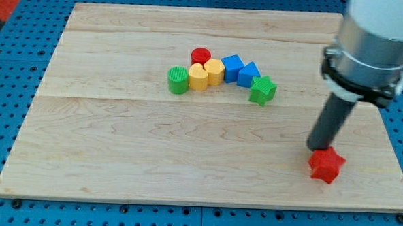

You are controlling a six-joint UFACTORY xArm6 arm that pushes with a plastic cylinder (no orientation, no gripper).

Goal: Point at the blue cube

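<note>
1. Camera view shows my tip [318, 148] down at the view's lower right, touching or just above the red star block [326, 165], which lies near the board's bottom-right corner.

2. No pincer is fitted to me: I end in a plain dark rod, so nothing is clenched, released or grasped, and the rod carries nothing.

3. My target, the blue cube [232, 65], sits in the cluster near the board's upper middle, well apart from my tip. It touches the yellow hexagon-like block [214, 71] on its left side in the view, and another blue block [248, 74], whose shape I cannot make out surely, on its right.

4. Others in that arc: a red cylinder [201, 56] at the top, a yellow heart-like block [198, 77], a green cylinder [178, 80] at the left end, and a green star [262, 90] at the right end.

5. I judge the step in hand to be the approach, barely started. The next move calls for a slide up and toward the view's left, ending just short of the cube without knocking it.

6. Room is generous: the wooden board [118, 157] lies bare between me and the cluster. The green star and the second blue block guard the direct line, so coming in from below the cube looks cleanest.

7. The right edge and bottom edge are near my tip; leaving toward the left keeps the red star from being shoved off.
</note>
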